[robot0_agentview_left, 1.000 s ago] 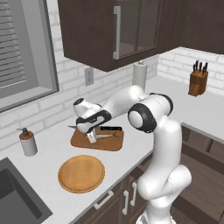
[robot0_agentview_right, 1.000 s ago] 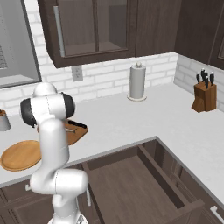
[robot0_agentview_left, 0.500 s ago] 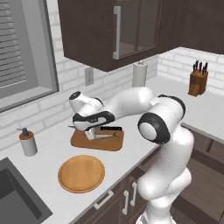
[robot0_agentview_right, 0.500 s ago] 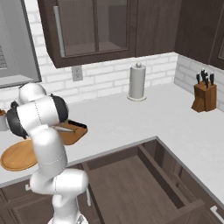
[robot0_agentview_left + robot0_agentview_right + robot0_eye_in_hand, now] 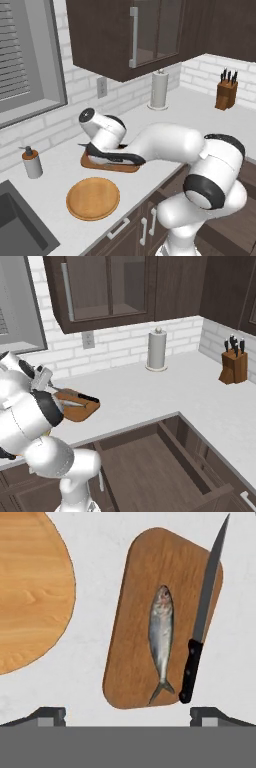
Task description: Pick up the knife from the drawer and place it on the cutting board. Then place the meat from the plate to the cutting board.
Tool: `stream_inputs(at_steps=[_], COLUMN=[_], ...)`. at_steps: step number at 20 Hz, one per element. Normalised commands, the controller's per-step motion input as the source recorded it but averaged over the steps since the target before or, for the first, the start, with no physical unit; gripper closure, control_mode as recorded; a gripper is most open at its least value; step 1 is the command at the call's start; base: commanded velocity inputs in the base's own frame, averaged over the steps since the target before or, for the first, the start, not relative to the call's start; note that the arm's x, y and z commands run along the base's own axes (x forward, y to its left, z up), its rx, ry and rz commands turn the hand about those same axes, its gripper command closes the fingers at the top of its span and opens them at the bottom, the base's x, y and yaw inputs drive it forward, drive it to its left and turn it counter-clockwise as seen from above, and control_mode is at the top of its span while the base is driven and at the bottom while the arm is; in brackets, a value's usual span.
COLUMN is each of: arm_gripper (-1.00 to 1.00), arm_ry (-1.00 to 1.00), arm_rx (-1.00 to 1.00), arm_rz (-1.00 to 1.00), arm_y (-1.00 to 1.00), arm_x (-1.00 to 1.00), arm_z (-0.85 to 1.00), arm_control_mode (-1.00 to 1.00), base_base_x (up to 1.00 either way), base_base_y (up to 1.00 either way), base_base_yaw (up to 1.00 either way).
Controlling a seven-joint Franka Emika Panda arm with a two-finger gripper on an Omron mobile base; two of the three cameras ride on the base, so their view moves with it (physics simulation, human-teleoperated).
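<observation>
One white counter [image 5: 165, 388], brick-tiled wall [image 5: 125, 351].

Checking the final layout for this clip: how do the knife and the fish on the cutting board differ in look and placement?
The knife is long and thin, with a grey blade and black handle; the fish is shorter, plumper and silvery. The fish lies wholly on the cutting board, near its middle; the knife lies along one edge, its tip overhanging. Both rest side by side, roughly lengthwise, free of the open gripper.
</observation>
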Motion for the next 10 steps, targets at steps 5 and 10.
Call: stream_inputs(at_steps=[5, 10], arm_gripper=[-1.00, -1.00], arm_ry=[-0.10, -0.01], arm_rx=[0.15, 0.27], arm_rz=[0.00, 0.00], arm_y=[-0.69, -0.98], arm_x=[-0.83, -0.54], arm_z=[0.57, 0.57], arm_control_mode=[-1.00, -1.00], base_base_x=[0.00, 0.00], base_base_y=[0.00, 0.00], base_base_yaw=[0.00, 0.00])
